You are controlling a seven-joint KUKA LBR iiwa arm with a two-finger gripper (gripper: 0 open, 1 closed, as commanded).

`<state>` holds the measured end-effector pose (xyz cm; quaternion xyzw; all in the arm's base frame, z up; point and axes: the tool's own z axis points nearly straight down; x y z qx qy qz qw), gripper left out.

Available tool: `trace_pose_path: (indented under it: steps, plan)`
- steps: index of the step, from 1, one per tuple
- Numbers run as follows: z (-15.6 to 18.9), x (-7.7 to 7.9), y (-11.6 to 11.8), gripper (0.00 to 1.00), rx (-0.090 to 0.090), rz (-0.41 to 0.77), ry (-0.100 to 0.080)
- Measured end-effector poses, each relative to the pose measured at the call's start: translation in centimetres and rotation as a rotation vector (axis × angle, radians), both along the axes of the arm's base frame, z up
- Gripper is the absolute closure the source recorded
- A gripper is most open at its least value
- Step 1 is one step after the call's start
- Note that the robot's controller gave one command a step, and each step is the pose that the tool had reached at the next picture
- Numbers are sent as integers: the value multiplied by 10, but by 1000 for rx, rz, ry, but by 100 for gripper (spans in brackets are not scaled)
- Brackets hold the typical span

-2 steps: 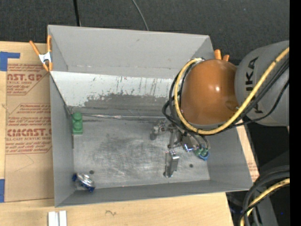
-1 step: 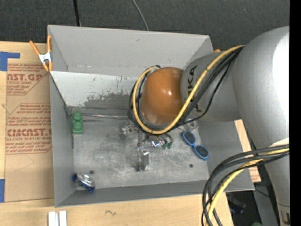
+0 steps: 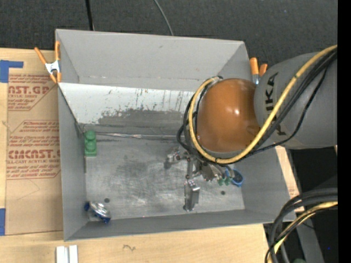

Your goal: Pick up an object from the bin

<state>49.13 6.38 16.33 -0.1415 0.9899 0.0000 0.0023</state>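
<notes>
Black letters "KA" on the grey arm (image 3: 312,119); red "CAST ACRYLIC SHEET" on cardboard (image 3: 27,141)

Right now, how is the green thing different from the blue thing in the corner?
The green block is one colour; the blue thing has silver bits. The green block looks boxy; the blue thing looks crumpled. The green block sits midway along the bin's left wall; the blue thing in the front-left corner. Both are small.

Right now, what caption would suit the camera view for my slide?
Tool low inside the grey bin; green block at the left wall, blue-silver item in the lower-left corner.
</notes>
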Motion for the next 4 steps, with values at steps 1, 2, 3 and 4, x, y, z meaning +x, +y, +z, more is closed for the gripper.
trace_pose_path:
  steps: [1,2,3,4]
  plan:
    - [28,5,-55,0,-2,-78,0]
    - [-60,1,-163,0,-2,-58,10]
    - [-83,76,-189,0,0,326,2]
    - [-82,76,-188,100,1,326,1]
